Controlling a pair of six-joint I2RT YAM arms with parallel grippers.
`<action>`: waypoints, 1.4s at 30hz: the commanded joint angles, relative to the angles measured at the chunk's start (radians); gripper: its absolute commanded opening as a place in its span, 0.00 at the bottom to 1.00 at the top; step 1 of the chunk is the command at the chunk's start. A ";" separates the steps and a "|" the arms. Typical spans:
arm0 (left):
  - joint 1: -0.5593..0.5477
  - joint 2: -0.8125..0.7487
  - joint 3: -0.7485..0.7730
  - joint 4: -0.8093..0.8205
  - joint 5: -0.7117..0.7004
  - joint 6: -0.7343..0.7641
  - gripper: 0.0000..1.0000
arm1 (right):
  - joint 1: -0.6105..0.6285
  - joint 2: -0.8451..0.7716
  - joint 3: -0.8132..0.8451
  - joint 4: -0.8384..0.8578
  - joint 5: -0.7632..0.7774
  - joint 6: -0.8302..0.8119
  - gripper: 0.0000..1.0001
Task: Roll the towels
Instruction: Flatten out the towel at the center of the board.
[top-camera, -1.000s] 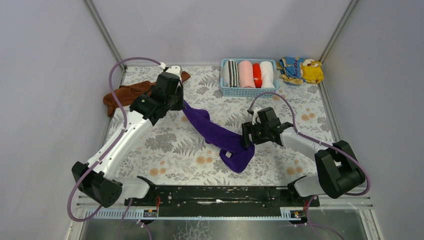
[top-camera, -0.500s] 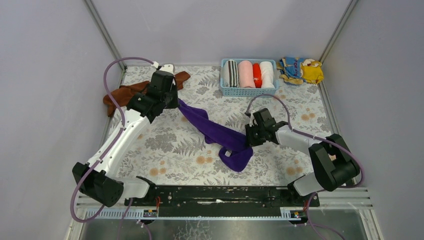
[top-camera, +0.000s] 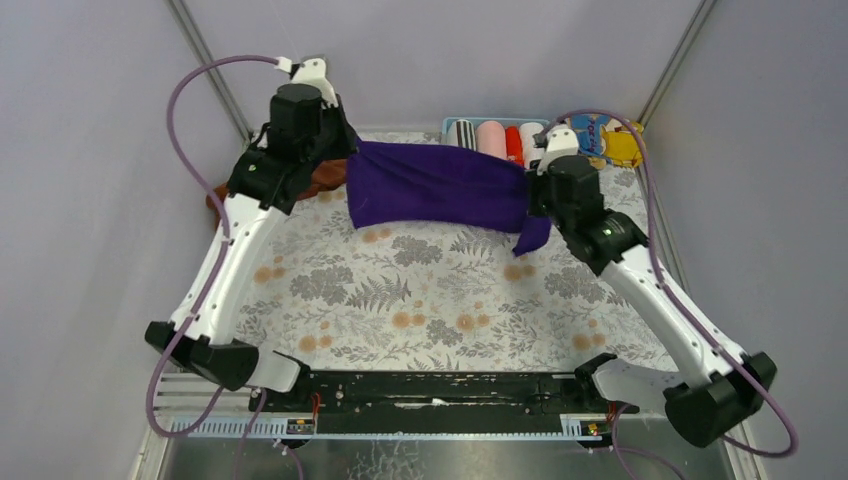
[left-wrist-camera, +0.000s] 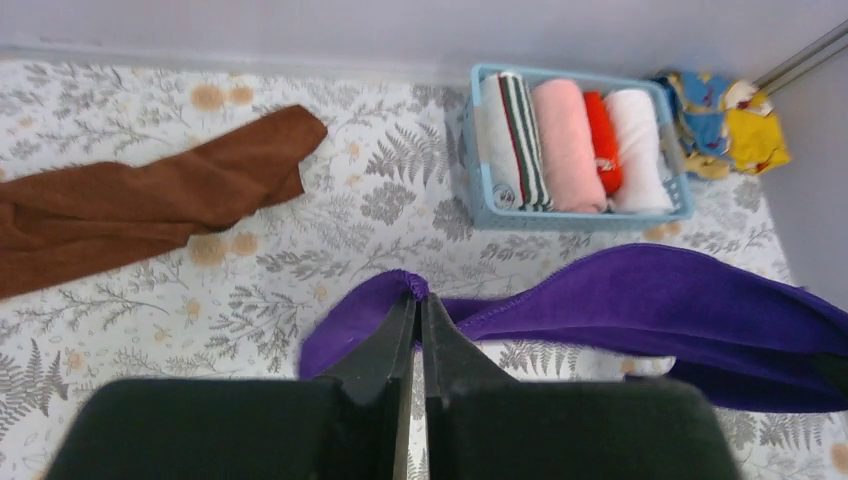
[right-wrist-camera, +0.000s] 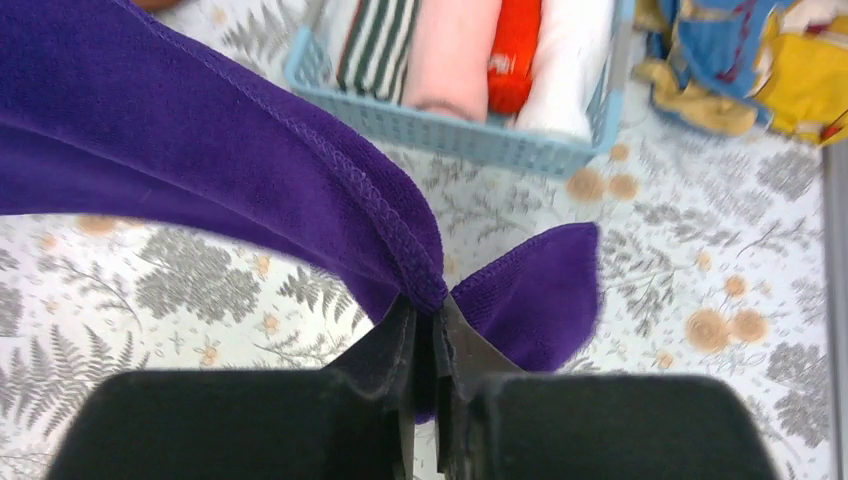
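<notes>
The purple towel (top-camera: 435, 185) hangs stretched in the air between both arms, above the far part of the table. My left gripper (left-wrist-camera: 419, 297) is shut on its left corner. My right gripper (right-wrist-camera: 428, 308) is shut on its right edge, with a loose flap (right-wrist-camera: 535, 295) hanging beside the fingers. The same purple towel (left-wrist-camera: 690, 310) sags across the left wrist view, and in the right wrist view the purple towel (right-wrist-camera: 190, 150) fills the upper left. The rust-brown towel (left-wrist-camera: 140, 205) lies crumpled flat at the table's far left, mostly hidden behind the left arm in the top view.
A light blue basket (top-camera: 449, 127) at the back holds rolled striped, pink, red and white towels. A yellow-and-blue patterned cloth (top-camera: 605, 135) lies in the far right corner. Grey walls enclose the floral-patterned table (top-camera: 420, 290) on three sides.
The right gripper closed on the purple towel's lower end. Both arms then lifted and spread it, carrying it from the table's middle up toward the back.
</notes>
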 joint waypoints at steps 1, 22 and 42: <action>0.009 -0.113 -0.079 0.101 -0.007 0.025 0.00 | 0.003 -0.099 -0.004 -0.099 -0.042 -0.008 0.17; 0.017 -0.397 -0.879 0.148 -0.127 -0.096 0.00 | -0.010 -0.140 -0.404 0.060 -0.005 0.153 0.88; 0.096 -0.447 -0.900 0.158 -0.096 -0.100 0.00 | -0.079 0.326 -0.254 0.067 0.247 0.494 1.00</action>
